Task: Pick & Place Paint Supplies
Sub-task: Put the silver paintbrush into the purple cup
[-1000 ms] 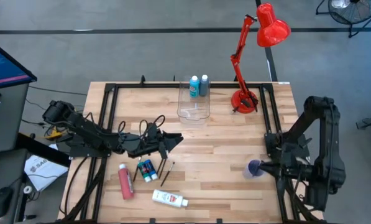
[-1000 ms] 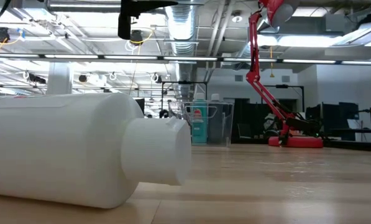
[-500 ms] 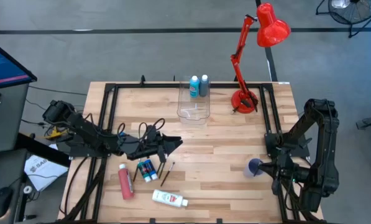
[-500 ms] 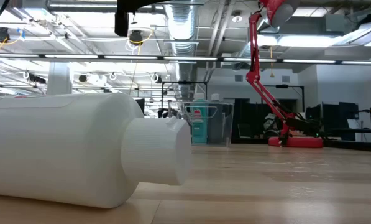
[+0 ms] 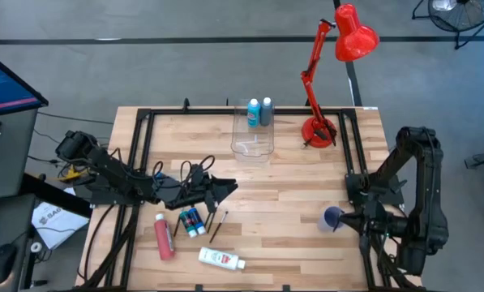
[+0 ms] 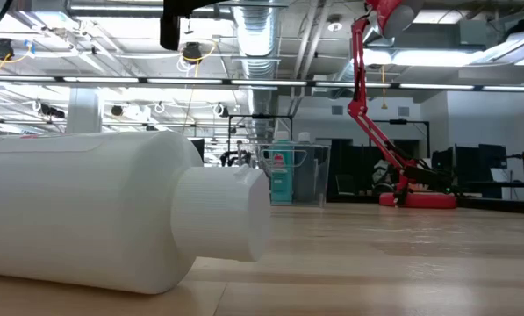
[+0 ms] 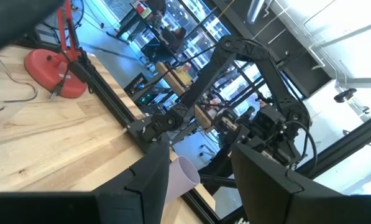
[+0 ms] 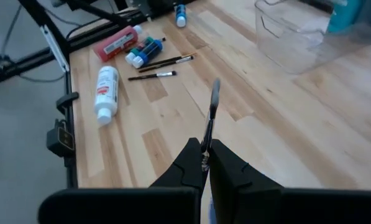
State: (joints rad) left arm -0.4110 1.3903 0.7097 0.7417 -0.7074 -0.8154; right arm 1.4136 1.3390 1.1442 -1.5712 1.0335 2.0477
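Pale wood-plank worktop with a black frame along its sides. Near the front left lay a pink-red bottle, two small blue-green bottles side by side, three thin dark brushes just beside them, and a white bottle on its side by the front edge. At the far edge stood a clear box, with a red desk lamp near it. A small purple cup sat at the right.
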